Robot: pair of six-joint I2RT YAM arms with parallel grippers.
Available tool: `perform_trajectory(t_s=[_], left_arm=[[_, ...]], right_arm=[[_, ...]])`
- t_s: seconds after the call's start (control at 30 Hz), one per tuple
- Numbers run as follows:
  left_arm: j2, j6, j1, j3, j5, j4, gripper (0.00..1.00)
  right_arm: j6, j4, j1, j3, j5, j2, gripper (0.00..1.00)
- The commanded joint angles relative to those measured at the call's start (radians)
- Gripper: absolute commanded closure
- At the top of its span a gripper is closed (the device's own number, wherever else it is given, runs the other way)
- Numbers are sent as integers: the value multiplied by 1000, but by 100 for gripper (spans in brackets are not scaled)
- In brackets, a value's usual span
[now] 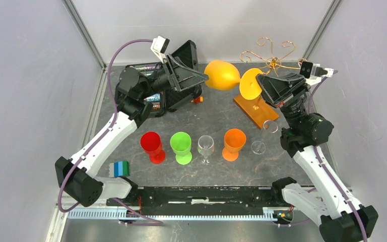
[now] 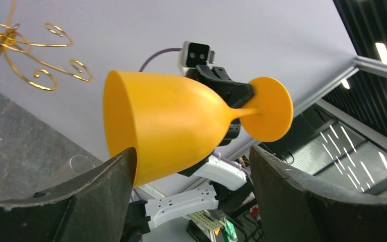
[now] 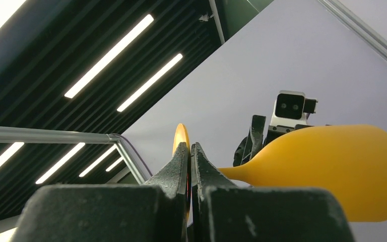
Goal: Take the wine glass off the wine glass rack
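Note:
A yellow-orange wine glass [image 1: 222, 74] hangs sideways in the air, off the wine glass rack [image 1: 271, 60], a gold wire stand on a wooden base [image 1: 256, 112]. My right gripper [image 1: 260, 84] is shut on the edge of the glass's round foot [image 3: 181, 133]; its jaws [image 3: 189, 148] pinch the disc edge-on. My left gripper [image 1: 202, 78] is open, one finger on each side of the bowl [image 2: 171, 126]. The left finger [image 2: 116, 176] is at the rim and the right finger [image 2: 282, 176] stands apart. The rack's spiral arms [image 2: 30, 45] show empty behind.
A red [image 1: 151, 146], a green [image 1: 181, 146], a clear [image 1: 206, 147] and an orange glass [image 1: 233, 143] stand in a row mid-table. One tall clear glass sits near the right arm. A black case [image 1: 187, 53] lies behind the left arm, coloured blocks [image 1: 121, 169] near its base.

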Motion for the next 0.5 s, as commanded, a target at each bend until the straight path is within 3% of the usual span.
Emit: perform_trajectory(t_s=[0.0, 0.07, 0.47], left_arm=[[16, -166, 2, 1, 84, 215, 22], [10, -227, 2, -13, 85, 281, 31], [-51, -263, -11, 3, 118, 302, 54]], right_arm=[[34, 40, 12, -6, 17, 11, 100], [65, 81, 18, -52, 58, 1, 100], [91, 58, 24, -158, 156, -15, 100]])
